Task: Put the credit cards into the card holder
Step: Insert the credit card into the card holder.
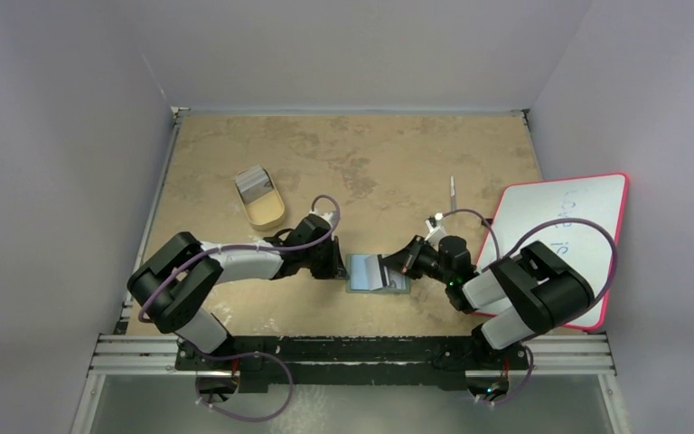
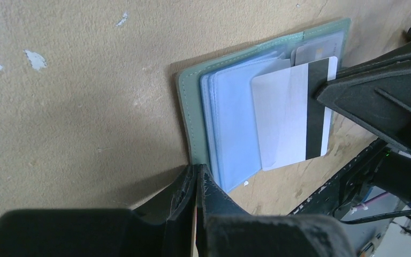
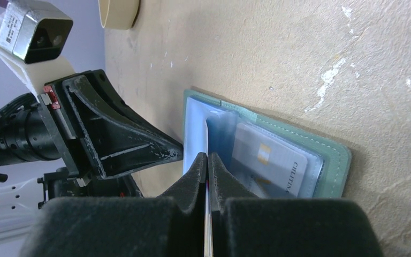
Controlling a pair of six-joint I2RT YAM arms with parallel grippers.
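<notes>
Right claw [image 3: 207,160] first: the jaws are clamped tight on the thin edge of a white card [image 2: 291,115] with a black stripe. Part of that card looks tucked under a clear pocket [image 2: 230,123] of the card holder [image 2: 188,101]. The holder lies open and flat on the surface [image 2: 85,107], near the front edge between the two arms. Left claw [image 2: 196,179] has its jaws together, tips right at the holder's outer edge. We can't tell if it's pinching the cover or just pressing on it.

What worries us: the pockets are floppy and stacked, so a card going in slightly crooked could snag a corner and bunch the plastic instead of sliding. If the left claw is only pressing lightly, the push could shove the soft holder sideways across the surface. Another card [image 3: 275,160] already sits in the other half, so space looks tight. And with only the edge gripped, too hard a push and we reckon the card bows or pops free. More cards [image 1: 253,183] wait in the tan tray [image 1: 267,215], well apart.
</notes>
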